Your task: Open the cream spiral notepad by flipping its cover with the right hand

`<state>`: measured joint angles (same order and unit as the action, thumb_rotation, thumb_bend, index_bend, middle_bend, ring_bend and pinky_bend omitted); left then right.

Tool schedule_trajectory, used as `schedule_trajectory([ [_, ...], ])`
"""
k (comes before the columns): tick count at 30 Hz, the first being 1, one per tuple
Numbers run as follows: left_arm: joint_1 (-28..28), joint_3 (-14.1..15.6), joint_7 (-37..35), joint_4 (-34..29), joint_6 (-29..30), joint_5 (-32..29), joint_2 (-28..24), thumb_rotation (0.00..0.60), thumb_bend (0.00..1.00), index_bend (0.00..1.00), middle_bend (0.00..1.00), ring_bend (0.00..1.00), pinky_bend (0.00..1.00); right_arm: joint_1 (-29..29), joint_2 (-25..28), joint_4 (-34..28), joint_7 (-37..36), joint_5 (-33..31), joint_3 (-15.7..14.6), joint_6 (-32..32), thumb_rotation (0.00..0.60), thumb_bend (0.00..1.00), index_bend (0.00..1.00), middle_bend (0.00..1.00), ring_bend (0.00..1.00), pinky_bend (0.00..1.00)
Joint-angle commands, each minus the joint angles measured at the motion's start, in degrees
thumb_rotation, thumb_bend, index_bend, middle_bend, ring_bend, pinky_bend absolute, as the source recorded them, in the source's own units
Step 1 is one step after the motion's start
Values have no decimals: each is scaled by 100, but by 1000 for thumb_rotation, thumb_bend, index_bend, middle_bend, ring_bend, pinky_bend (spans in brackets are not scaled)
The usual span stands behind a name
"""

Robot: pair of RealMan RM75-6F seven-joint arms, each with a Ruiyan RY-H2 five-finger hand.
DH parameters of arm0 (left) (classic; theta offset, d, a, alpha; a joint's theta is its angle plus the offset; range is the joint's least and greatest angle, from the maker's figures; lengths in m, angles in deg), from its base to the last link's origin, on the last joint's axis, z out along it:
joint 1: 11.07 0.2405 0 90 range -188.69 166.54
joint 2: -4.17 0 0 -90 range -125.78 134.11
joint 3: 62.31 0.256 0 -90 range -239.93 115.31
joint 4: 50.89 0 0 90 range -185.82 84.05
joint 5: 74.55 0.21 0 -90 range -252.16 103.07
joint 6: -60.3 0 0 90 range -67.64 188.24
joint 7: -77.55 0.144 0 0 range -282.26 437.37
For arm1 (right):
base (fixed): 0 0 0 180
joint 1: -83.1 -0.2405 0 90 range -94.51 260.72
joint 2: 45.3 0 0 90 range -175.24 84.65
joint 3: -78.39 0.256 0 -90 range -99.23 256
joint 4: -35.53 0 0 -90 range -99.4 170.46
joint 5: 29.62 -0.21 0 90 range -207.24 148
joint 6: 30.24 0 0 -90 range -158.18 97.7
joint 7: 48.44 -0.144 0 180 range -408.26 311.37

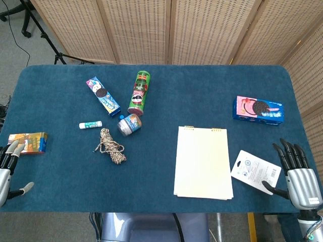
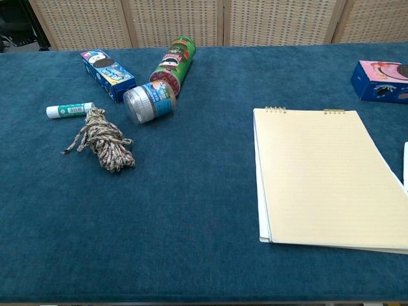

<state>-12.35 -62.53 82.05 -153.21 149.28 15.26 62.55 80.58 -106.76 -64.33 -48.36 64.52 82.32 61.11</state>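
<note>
With fingers spread, the right hand (image 1: 298, 174) risks snagging the label card (image 1: 256, 171) beside the closed notepad (image 1: 203, 162).

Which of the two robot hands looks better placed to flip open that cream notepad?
The right robot hand. It hovers open by the table's right edge, with only a white card between it and the cream notepad. The left robot hand is at the far left edge, across the whole table.
</note>
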Motion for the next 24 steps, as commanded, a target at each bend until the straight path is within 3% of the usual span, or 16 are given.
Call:
schedule_trajectory([
  [1,-3,-7,8,0,-8,-15,3,600,0,0,0,0,0,-5,-17,-14,53,-69,0,-45,600,2,0,0,0,0],
  [9,-18,-36,27,-12,-31,-70,4,600,0,0,0,0,0,-41,-15,-89,208,-257,-13,-237,600,2,0,0,0,0],
  [13,-14,-39,28,4,-6,-47,15,600,0,0,0,0,0,-101,-16,-91,314,-132,-167,-459,600,0,0,0,0,0],
  [20,-38,-91,-7,4,-43,-148,7,600,0,0,0,0,0,-423,-384,446,694,740,-731,-1171,600,0,12,0,0,0],
  [24,-16,-89,-29,-2,15,-114,2,600,0,0,0,0,0,-510,-747,926,733,1251,-859,-1083,600,0,80,0,0,0],
])
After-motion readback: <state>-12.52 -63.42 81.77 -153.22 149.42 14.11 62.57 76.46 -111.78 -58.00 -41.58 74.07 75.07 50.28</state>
